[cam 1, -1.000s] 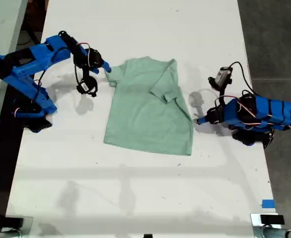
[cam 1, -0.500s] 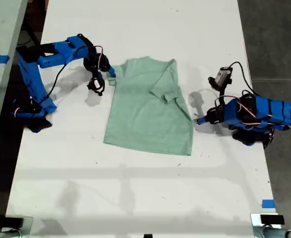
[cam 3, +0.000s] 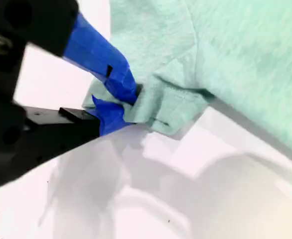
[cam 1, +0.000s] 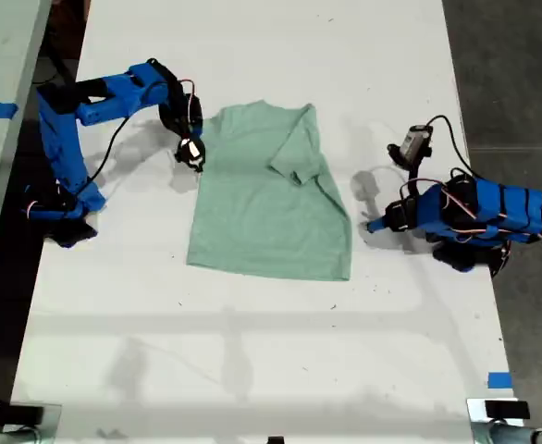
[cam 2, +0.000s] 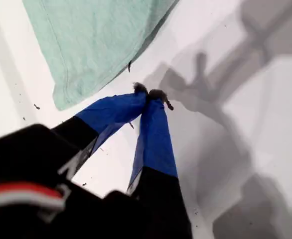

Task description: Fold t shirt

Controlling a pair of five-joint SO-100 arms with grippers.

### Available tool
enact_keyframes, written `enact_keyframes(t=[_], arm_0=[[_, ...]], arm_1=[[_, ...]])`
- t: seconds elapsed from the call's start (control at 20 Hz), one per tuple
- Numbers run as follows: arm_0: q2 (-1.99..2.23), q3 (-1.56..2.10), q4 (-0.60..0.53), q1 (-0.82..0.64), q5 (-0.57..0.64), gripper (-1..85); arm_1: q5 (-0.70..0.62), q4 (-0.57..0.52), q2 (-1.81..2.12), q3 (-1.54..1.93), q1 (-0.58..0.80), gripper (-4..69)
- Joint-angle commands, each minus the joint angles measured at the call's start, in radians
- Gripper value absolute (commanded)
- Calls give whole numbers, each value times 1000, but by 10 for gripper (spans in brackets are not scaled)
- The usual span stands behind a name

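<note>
Two wrist views give us what the exterior view cannot: our second gripper (cam 3: 123, 102) is pinched tight on a bunched sleeve edge of the t shirt (cam 1: 266, 194), and our first gripper (cam 2: 151, 94) has its jaws closed on nothing, tips near the shirt's hem. The shirt lies mid-table (cam 1: 252, 370). Our second arm reaches in from the exterior view's left; our first arm lies low at its right.

The exterior view looks straight down on the table (cam 1: 252, 55); both wrist views sit close above the shirt (cam 1: 266, 199) it shows.
</note>
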Motion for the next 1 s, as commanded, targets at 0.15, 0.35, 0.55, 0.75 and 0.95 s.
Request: enact_keyframes(t=[0.15,0.35,0.55,0.75,0.95], arm_0=[[140,28,101,87,-143,-3],[360,-115,242,137,-221,-3],[425,-371,272,244,-176,-3],[319,-554,224,368,-130,-3],[121,-641,66,489,-44,-3]], arm_1=[[-5,-21,6,52,-11,14],[-6,-21,6,52,-11,14],[-8,-21,6,52,-9,14],[-8,-21,6,52,-9,14],[-8,-21,6,52,-11,14]])
